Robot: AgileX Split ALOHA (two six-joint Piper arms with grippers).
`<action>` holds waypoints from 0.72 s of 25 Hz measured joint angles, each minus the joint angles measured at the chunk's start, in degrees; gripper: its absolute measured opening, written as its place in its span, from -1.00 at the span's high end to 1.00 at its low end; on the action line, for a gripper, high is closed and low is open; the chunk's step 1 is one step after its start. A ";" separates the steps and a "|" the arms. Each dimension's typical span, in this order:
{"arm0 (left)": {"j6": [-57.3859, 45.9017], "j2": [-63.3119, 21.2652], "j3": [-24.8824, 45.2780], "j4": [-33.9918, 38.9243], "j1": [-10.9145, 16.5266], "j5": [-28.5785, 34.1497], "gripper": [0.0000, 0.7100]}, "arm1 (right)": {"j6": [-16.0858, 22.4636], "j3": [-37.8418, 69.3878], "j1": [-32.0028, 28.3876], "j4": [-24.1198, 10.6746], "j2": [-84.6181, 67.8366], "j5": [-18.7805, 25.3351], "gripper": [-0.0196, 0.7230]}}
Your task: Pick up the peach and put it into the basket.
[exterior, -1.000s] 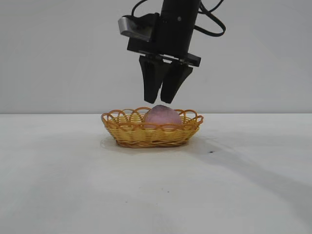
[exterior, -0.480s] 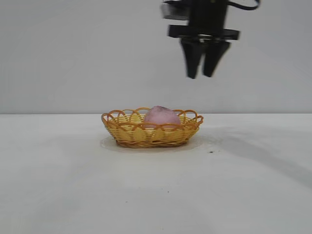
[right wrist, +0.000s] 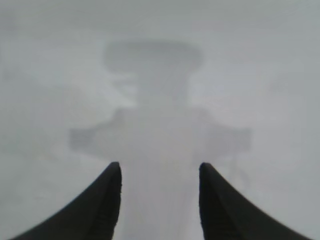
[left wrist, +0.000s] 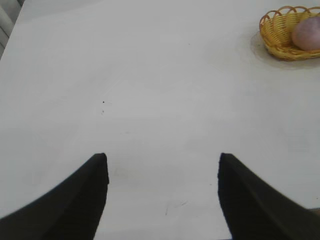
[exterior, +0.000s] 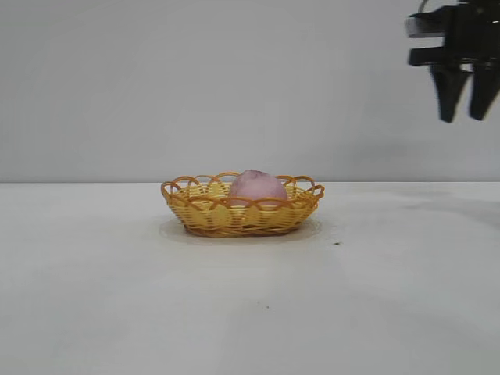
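The dusty-pink peach (exterior: pixel 258 187) lies inside the yellow-orange wicker basket (exterior: pixel 205 215) at the middle of the white table. Both also show far off in the left wrist view, the peach (left wrist: pixel 307 33) in the basket (left wrist: pixel 276 36). My right gripper (exterior: pixel 464 117) hangs high at the far right, well away from the basket, open and empty; in its own wrist view the gripper (right wrist: pixel 159 166) has only bare table and its own shadow below. My left gripper (left wrist: pixel 162 157) is open and empty over bare table, out of the exterior view.
The white table (exterior: pixel 250 312) stretches flat around the basket, with a small dark speck (exterior: pixel 337 243) to its right. A plain grey wall stands behind.
My right gripper has risen from just above the peach and swung away to the far upper right, empty. The peach stays in the basket.
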 joint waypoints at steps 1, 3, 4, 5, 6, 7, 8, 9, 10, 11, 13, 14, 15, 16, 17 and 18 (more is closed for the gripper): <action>0.00 0.00 0.00 0.00 0.00 0.00 -0.17 | 0.00 0.00 -1.05 0.29 -0.68 0.00 0.12; 0.00 0.00 0.00 0.00 0.00 0.00 -0.17 | -0.23 0.00 -2.53 1.25 -2.30 0.10 0.12; 0.00 0.00 0.00 0.00 0.00 0.00 -0.17 | -0.45 0.00 -2.93 1.29 -3.15 0.10 0.12; 0.00 0.00 0.00 0.00 0.00 0.00 -0.17 | -0.73 0.00 -3.07 1.41 -4.23 0.13 0.12; 0.00 0.00 0.00 0.00 0.00 0.00 -0.17 | -0.97 0.00 -3.11 1.66 -5.47 0.22 0.12; 0.00 0.00 0.00 0.00 0.00 0.00 -0.17 | -1.26 0.49 -3.11 1.78 -6.94 0.22 0.12; 0.00 0.00 0.00 0.00 0.00 0.00 -0.17 | -1.36 1.03 -3.11 1.90 -8.25 0.34 0.12; 0.00 0.00 0.00 0.00 0.00 0.00 -0.17 | -1.48 1.96 -3.11 2.21 -9.95 0.34 0.12; 0.00 0.00 0.00 0.00 0.00 0.00 -0.17 | -1.48 2.79 -3.11 2.32 -11.68 0.34 0.12; 0.00 0.00 0.00 0.00 0.00 0.00 -0.17 | -1.48 3.84 -3.11 2.32 -13.17 0.47 0.12; 0.00 0.00 0.00 0.00 0.00 0.00 -0.17 | -1.48 6.27 -3.11 2.32 -17.20 0.46 0.12; 0.00 0.00 0.00 0.00 0.00 0.00 -0.17 | -1.48 7.84 -3.11 2.32 -19.09 0.57 0.12; 0.00 0.00 0.00 0.00 0.00 0.00 -0.17 | -1.48 9.57 -3.11 2.32 -21.54 0.57 0.12; 0.00 0.00 0.00 0.00 0.00 0.00 -0.17 | -1.59 11.17 -3.11 2.32 -24.20 0.57 0.12; 0.00 0.00 0.00 0.00 0.00 0.00 -0.17 | -1.82 13.30 -3.11 2.32 -27.13 0.68 0.12; 0.00 0.00 0.00 0.00 0.00 0.00 -0.17 | -1.96 15.56 -3.11 2.32 -30.16 0.68 0.12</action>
